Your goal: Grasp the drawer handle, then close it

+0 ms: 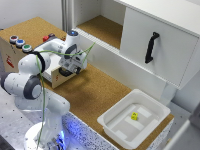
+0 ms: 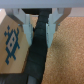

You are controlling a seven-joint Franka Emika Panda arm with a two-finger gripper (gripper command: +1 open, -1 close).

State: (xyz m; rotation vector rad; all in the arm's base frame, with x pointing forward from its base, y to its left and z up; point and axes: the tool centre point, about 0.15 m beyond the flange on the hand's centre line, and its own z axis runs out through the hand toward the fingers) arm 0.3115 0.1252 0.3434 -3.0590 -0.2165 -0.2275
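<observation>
The drawer (image 1: 54, 78) is small, with white inner walls and a tan front, and stands pulled out from the wooden box at the exterior view's left. My gripper (image 1: 74, 67) is down over its front, partly hiding the handle in that view. In the wrist view the black drawer handle (image 2: 36, 55) runs between my two fingers (image 2: 49, 29), which sit tight against its sides; my gripper (image 2: 38, 27) is shut on it. The tan front panel (image 2: 11, 47) with a blue mark lies beside the handle.
The wooden box (image 1: 12, 55) carries coloured buttons on top. A big white cabinet door with an upright black handle (image 1: 151, 47) stands at the back right. A white plastic tub (image 1: 114, 120) holds a small yellow object (image 1: 134, 116). Green cables hang around the arm.
</observation>
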